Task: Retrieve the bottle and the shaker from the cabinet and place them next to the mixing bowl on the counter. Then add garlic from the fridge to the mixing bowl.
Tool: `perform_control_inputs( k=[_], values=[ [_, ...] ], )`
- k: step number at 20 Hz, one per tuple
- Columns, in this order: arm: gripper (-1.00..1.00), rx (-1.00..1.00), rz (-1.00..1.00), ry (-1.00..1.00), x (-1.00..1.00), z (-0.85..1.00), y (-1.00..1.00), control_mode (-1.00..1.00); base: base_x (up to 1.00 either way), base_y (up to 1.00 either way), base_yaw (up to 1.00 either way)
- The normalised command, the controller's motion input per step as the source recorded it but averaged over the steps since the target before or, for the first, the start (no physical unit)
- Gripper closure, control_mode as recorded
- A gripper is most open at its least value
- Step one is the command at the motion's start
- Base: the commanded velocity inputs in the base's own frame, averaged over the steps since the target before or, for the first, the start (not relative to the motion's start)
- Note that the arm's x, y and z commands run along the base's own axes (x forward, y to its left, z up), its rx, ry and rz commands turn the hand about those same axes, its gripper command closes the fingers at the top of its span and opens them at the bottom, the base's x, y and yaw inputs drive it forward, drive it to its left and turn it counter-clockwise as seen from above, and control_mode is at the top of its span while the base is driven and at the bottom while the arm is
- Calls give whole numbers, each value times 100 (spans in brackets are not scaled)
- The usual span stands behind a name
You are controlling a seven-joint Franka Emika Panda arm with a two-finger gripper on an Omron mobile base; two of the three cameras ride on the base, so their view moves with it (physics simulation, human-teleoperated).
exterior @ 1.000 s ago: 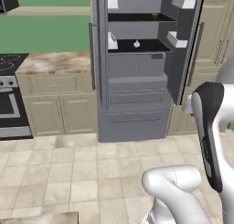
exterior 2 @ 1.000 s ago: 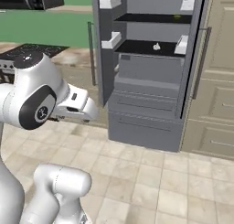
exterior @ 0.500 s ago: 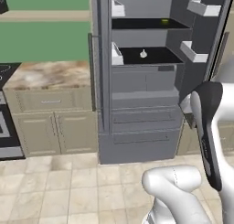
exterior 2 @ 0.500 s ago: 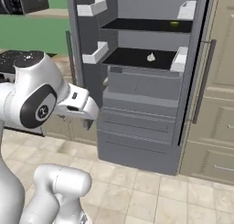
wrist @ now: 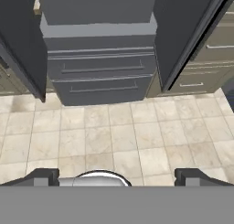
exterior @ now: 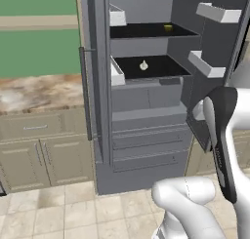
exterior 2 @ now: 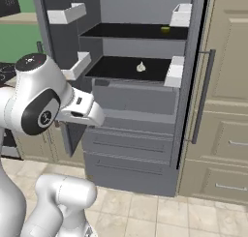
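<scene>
We see the fridge (exterior: 146, 111) with both doors open. The garlic (exterior: 144, 65) sits alone on the lower of 2 dark shelves. Our gripper (wrist: 117, 176) hangs low facing the drawers, jaws spread wide, holding nothing.

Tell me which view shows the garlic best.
The right base view: the garlic sits unobstructed on the fridge's dark lower shelf, almost head-on. The left base view also shows it, from more of an angle. The hand view looks at the fridge drawers and floor instead.
</scene>
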Motion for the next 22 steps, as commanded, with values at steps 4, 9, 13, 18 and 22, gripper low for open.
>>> perform_control_inputs(
  k=[4,9,13,18,22],
  values=[
    [-100,0,0,0,0,0,0,100,82,-1,-20],
    [-100,0,0,0,0,0,0,100,97,0,-7],
    [-100,0,0,0,0,0,0,100,82,0,0],
    [-100,0,0,0,0,0,0,100,49,0,0],
    [-100,0,0,-1,29,-10,0,-100,25,0,0]
  ],
)
